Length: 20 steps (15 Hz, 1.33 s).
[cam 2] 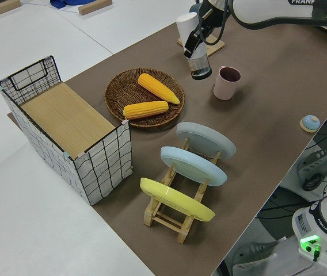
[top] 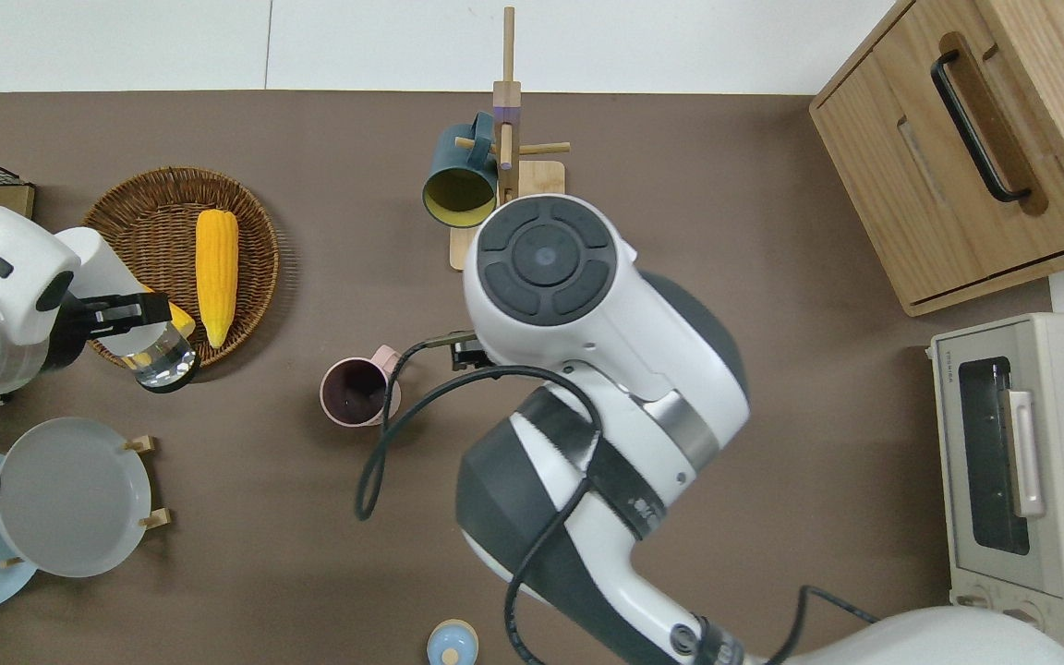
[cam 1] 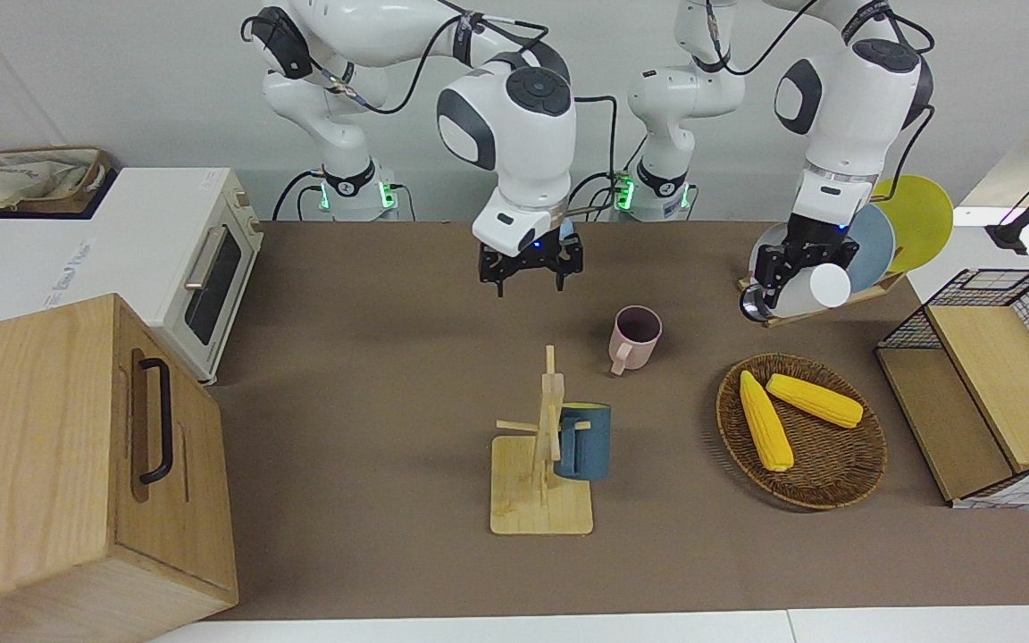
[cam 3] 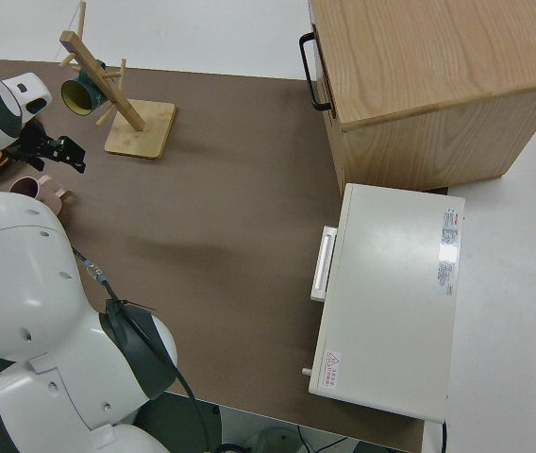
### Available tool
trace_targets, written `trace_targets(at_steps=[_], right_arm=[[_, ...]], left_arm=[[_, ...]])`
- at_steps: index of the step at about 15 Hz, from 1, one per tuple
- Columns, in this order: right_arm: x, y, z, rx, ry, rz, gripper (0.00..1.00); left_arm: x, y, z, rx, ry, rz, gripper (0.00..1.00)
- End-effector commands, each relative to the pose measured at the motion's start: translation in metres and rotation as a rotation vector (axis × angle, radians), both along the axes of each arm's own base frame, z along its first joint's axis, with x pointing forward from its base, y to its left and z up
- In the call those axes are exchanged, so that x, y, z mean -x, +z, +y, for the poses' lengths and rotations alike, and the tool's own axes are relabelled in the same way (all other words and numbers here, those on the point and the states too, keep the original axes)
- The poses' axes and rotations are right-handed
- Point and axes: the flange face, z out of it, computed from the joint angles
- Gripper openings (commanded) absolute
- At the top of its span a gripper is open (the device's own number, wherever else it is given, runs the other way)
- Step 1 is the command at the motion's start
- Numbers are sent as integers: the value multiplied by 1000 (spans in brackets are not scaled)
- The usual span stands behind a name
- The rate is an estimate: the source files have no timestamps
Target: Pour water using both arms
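Observation:
A pink cup (cam 1: 635,338) stands upright on the brown table, also seen in the overhead view (top: 358,392). My right gripper (cam 1: 528,268) is open and empty in the air, over the table beside the cup toward the right arm's end; in the overhead view the arm hides most of it. My left gripper (top: 126,312) is shut on a white bottle (top: 163,365) with a clear end, held tilted over the rim of the wicker basket (top: 246,277). The bottle's clear end points down toward the table (cam 2: 200,64). The cup shows beside it in the left side view (cam 2: 227,82).
A wooden mug rack (cam 1: 539,500) holds a blue mug (cam 1: 584,442). The wicker basket (cam 1: 823,482) holds two corn cobs. A plate rack (top: 149,443) with plates, a wire crate (cam 1: 988,384), a wooden cabinet (cam 1: 77,464), a toaster oven (cam 1: 202,268) and a small blue knob (top: 451,642) are around.

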Motion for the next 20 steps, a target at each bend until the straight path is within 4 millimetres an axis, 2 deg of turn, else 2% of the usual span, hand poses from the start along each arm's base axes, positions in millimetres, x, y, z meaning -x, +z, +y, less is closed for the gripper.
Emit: trace_targets(at_steps=[1, 5, 7, 10, 13, 15, 17, 20], right_arm=[[-12, 30, -67, 94, 136, -27, 990], [-29, 51, -146, 147, 184, -29, 990], [-32, 59, -186, 173, 168, -31, 990], [-31, 78, -245, 132, 159, -22, 990], [-19, 82, -311, 3, 82, 12, 990], [-9, 86, -326, -4, 70, 14, 990], [-4, 86, -347, -8, 44, 40, 990], [-3, 86, -357, -8, 44, 53, 990]], left_arm=[[37, 8, -16, -34, -27, -21, 10], [64, 3, -23, -34, -37, -48, 10], [78, -7, -27, -15, -36, -87, 10], [97, -24, -32, 2, -38, -135, 10], [110, -35, -37, 9, -49, -155, 10], [111, -38, -41, 10, -57, -151, 10], [116, -45, -55, 20, -84, -136, 10], [125, -55, -74, 35, -120, -114, 10]])
